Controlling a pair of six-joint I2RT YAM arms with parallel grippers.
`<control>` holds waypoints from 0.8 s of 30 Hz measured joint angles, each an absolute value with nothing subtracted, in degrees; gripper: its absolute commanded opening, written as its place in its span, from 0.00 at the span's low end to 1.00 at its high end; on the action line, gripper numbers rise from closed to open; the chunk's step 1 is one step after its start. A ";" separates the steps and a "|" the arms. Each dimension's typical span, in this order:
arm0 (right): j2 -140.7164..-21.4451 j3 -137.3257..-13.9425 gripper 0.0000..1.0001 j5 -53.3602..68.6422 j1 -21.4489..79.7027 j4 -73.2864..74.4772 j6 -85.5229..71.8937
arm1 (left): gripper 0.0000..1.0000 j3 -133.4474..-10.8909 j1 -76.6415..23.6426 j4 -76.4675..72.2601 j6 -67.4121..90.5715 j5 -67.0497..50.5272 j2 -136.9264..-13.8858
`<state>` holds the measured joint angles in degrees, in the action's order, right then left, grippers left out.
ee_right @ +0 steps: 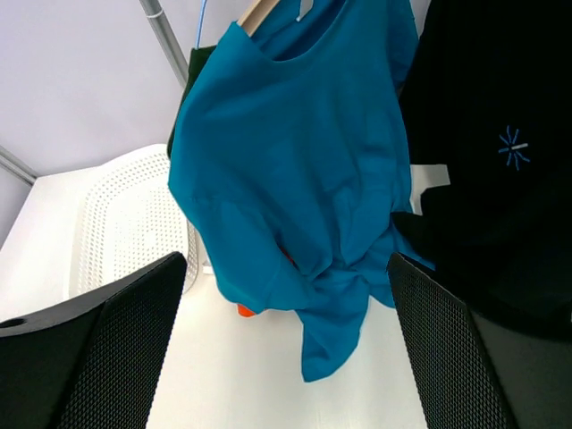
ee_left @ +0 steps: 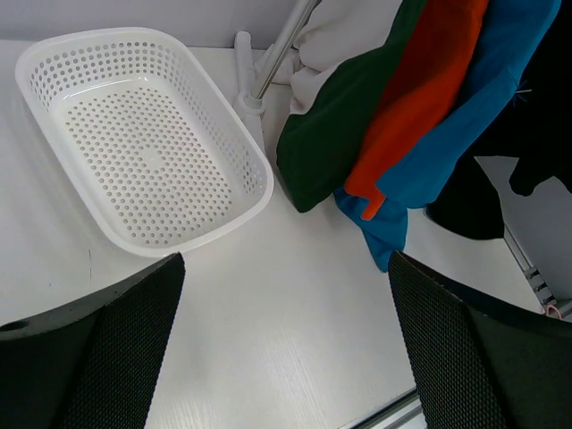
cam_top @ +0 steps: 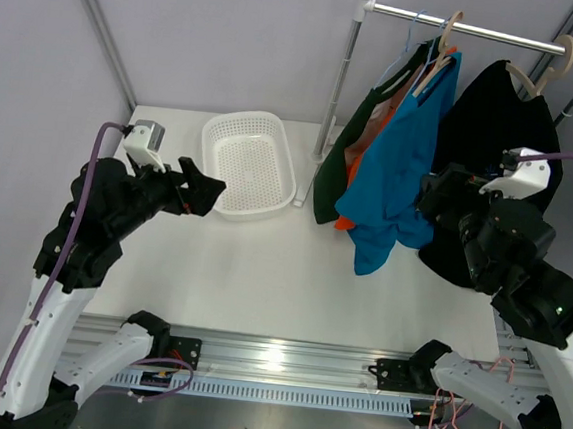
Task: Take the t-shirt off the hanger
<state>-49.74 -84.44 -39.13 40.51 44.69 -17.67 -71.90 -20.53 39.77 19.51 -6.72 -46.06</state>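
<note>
Blue t-shirt: the blue t-shirt hung over the far right part of the surface, its lower hem drooping low toward the surface. Whether the hem touched it I could not tell.
Wooden hanger: the wooden hanger sat inside the t-shirt's neckline, tilted, with its hook over the rail.
Rail: it ran across the far right corner, carried on a post whose foot stood at the far edge just beside the basket.
Neighbours on the rail: a green shirt hung on the left of the blue one and an orange shirt lay between the two, overlapped by both. A black shirt hung on the right on a second hanger.
Basket: a white perforated basket lay near the far edge, left of the middle, with nothing in it.
Left claw: the left claw hovered over the left side, near the basket's near rim, spread wide and grasping nothing.
Right claw: the right claw was raised over the right side, facing the blue t-shirt and close to its right edge. It was released, with nothing between its fingers.
</note>
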 measured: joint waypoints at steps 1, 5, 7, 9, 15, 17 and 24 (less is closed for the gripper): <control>-49.36 -84.51 1.00 -39.18 40.51 44.69 -17.58 | 1.00 -71.90 -20.53 39.57 19.44 -6.74 -46.11; -50.94 -86.91 0.99 -39.46 40.10 46.06 -15.44 | 1.00 -71.92 -20.53 39.59 19.44 -7.25 -47.77; -54.70 -91.57 0.99 -40.16 38.02 47.31 -14.28 | 1.00 -72.01 -20.56 39.64 19.44 -7.53 -49.28; -60.82 -99.81 0.99 -34.98 30.13 49.12 -13.21 | 0.99 -72.14 -20.56 39.77 19.49 -7.75 -50.70; -78.00 -120.46 0.98 -15.00 16.43 49.93 -13.58 | 0.99 -72.16 -20.58 40.14 19.70 -8.21 -53.52; -85.58 -128.86 0.96 -9.15 16.45 50.37 -14.11 | 0.99 -72.25 -20.58 40.10 19.73 -8.29 -53.49; -103.61 -142.56 0.88 1.39 17.37 50.65 -16.19 | 1.00 -72.55 -20.58 40.01 19.64 -8.21 -53.63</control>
